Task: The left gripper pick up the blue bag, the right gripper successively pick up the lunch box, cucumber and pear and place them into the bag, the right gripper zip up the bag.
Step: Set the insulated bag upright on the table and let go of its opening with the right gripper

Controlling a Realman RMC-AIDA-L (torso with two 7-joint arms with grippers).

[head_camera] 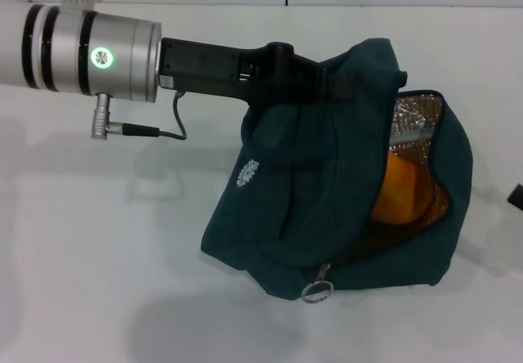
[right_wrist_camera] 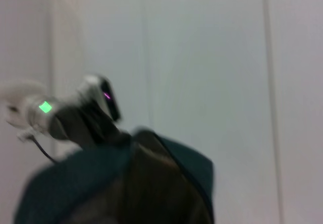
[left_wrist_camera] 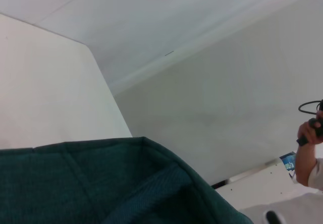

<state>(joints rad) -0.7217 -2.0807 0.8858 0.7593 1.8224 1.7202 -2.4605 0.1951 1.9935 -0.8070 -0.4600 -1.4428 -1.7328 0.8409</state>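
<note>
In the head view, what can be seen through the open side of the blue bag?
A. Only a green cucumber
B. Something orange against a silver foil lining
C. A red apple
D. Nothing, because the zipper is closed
B: the blue bag hangs from the left gripper, and its opening shows an orange thing beside the silver foil lining.

The dark teal bag [head_camera: 327,175] is matt woven cloth with a crinkled silver foil lining [head_camera: 413,126] and a metal ring zip pull [head_camera: 317,285], held by a matt black plastic left tool [head_camera: 327,81] above the smooth white table [head_camera: 98,240].
</note>
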